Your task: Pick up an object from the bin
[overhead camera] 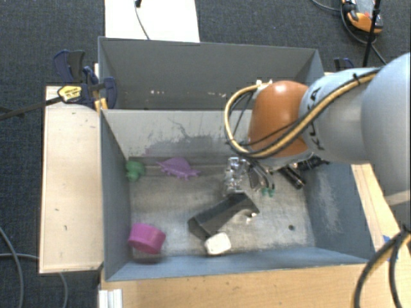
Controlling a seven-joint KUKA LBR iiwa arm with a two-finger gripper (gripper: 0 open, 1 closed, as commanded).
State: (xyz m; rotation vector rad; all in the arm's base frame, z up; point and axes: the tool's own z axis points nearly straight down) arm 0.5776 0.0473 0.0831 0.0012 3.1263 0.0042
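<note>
My gripper [235, 176] hangs low in the middle of the bin, just above the upper right end of a black oblong block [219, 215] that lies slanted on the floor. A small white piece [252, 217] sits against that block's right end. At the block's lower end, near the front wall, lies a cream rounded block [218, 243]. A small green bit [270, 190] shows just right of the gripper. Nothing is seen held in the gripper.
A purple flat toy [179, 167] and a green knob [134, 169] lie at the back left. A magenta cup [146, 237] rests in the front left corner. A black thing [295, 176] lies under the arm by the right wall.
</note>
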